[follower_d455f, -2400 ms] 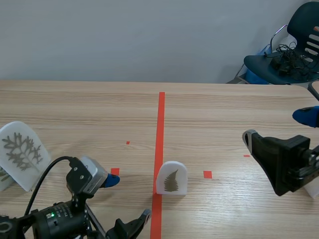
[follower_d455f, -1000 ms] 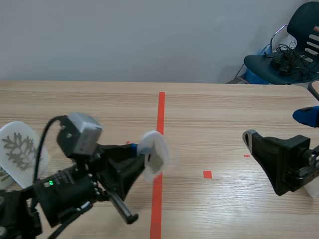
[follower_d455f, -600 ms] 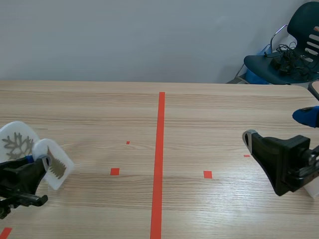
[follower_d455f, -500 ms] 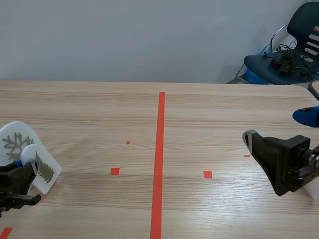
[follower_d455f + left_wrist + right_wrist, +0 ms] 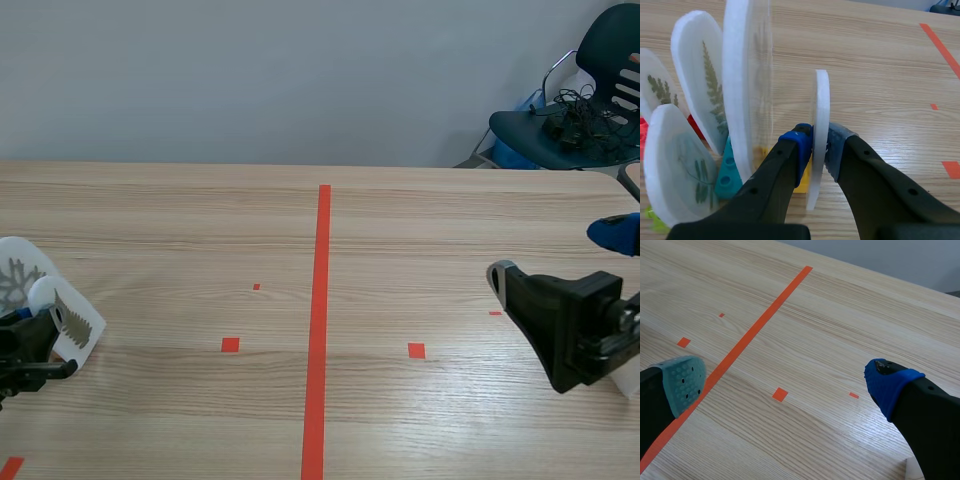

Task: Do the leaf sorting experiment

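My left gripper [image 5: 819,144] is clamped on a white fern leaf card [image 5: 821,100], which stands upright and edge-on between the blue and grey pads. It sits far out on my left side of the table [image 5: 420,210], low over the wood. Just beside it on the blue-pad side, a narrow gap away, rises the tall edge of a larger white card [image 5: 747,85]. Past that stand a fern card [image 5: 700,80], another leaf card [image 5: 655,87] and a nearer one [image 5: 677,170], packed close together. A teal brick base [image 5: 729,172] and a yellow base [image 5: 802,182] lie under them. On the grey-pad side there is bare wood running to the orange-red centre line [image 5: 320,300].

My right gripper [image 5: 785,385] hangs with its fingers wide apart and nothing between them, over wood well to the right of that line. A white corner [image 5: 630,380] shows under it, too little to name. Beyond the table's far right corner stands a dark chair [image 5: 600,80].
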{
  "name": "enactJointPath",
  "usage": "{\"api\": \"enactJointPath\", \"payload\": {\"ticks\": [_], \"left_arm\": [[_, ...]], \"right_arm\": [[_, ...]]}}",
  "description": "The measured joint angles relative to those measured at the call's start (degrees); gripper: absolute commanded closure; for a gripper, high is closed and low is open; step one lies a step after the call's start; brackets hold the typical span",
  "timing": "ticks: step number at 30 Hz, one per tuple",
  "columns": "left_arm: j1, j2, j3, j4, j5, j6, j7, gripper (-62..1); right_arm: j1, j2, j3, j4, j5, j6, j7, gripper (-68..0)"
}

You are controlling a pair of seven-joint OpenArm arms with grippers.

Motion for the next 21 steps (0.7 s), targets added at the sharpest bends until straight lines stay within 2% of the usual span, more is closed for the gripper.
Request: {"api": "enactJointPath", "payload": {"ticks": [2,7,9,13,18,20,21], "left_arm": [[0.02,-0.35,0.00,0.04,-0.02,0.04,0.04,-8.5],[0.02,-1.01,0.00,0.04,0.02,0.02,0.11,-29.5],[0.02,-1.40,0.00,0.04,0.00,-0.48,0.11,-34.2],[0.83,-2.43,-1.57,2.29,-0.46,-8.85,0.76,-36.2],[5.40,-4.07,-6.12,14.19,-2.80,-20.26,0.76,-36.3],[7.58,-4.48,-7.78,20.20,-2.80,-20.24,0.76,-36.5],[8.66,-4.48,-8.76,23.15,-2.82,-20.24,0.74,-38.7]], "right_arm": [[0.00,0.00,0.00,0.00,0.00,0.00,0.00,-67.9],[0.00,0.00,0.00,0.00,0.00,0.00,0.00,-67.9],[0.00,0.00,0.00,0.00,0.00,0.00,0.00,-67.9],[0.00,0.00,0.00,0.00,0.00,0.00,0.00,-67.9],[0.00,0.00,0.00,0.00,0.00,0.00,-0.02,-67.9],[0.00,0.00,0.00,0.00,0.02,0.00,0.00,-67.9],[0.00,0.00,0.00,0.00,0.02,0.00,0.00,-67.9]]}}
